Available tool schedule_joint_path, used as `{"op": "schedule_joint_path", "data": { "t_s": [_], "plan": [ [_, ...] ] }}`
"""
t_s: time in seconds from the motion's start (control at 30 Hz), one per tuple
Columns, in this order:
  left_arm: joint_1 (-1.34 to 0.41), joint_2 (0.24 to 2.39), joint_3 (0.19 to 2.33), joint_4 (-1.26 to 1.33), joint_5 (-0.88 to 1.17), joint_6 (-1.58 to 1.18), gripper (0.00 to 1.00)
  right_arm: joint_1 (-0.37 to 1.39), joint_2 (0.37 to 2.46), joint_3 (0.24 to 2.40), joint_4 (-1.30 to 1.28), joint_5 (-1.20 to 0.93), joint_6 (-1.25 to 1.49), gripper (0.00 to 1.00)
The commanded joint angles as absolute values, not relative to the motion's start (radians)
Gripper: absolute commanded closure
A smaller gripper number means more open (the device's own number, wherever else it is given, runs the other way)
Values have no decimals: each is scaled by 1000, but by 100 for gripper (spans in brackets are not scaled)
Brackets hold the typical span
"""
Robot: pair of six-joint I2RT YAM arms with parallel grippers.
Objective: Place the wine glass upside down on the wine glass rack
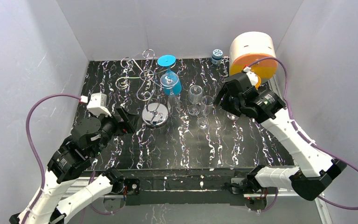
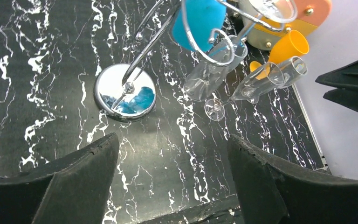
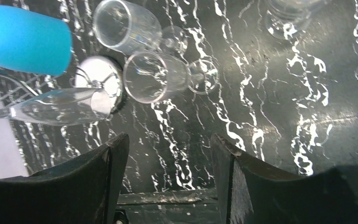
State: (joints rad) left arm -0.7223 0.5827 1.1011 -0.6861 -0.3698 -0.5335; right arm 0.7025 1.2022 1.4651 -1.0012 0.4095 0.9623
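Both hands hung spread and empty. The left hand (image 1: 127, 120) was just beside the base of the wine glass rack (image 1: 155, 114) on the left arm's side. The right hand (image 1: 223, 99) was on the rack's opposite side, beyond the standing glasses.

The black marbled surface (image 1: 191, 149) carried everything shown. A white-and-orange drum (image 1: 253, 46), the bulkiest item, stood behind the rack toward the right arm's corner. On the rack's scroll arms a blue glass (image 1: 172, 86) already hung foot-up, with a hung clear glass (image 2: 203, 79) next to it.

The wine glass (image 1: 207, 106) judged to be the one for the task stood upright on the surface, near the rack's base on the right arm's side. A second clear glass (image 1: 195, 93) stood just beside it, closer to the rack. A small blue-lidded jar (image 1: 217, 55) sat behind the rack, close to the drum.

Handling note: the wine glass looked light, rigid, thin-walled and smooth, so likely slippery and easily broken. The stem, or the bowl just above it, seemed the safest place to take hold. That grip would leave the foot free to slide into a scroll arm once the glass was inverted. The neighbouring glass left little room.

No brand, label or writing could be read.
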Motion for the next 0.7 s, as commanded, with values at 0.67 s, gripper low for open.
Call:
{"op": "schedule_joint_path", "data": {
  "t_s": [0.67],
  "plan": [
    [-722, 614, 1075, -799, -324, -647, 14, 702, 1340, 1430, -865, 409, 896, 38]
  ]
}}
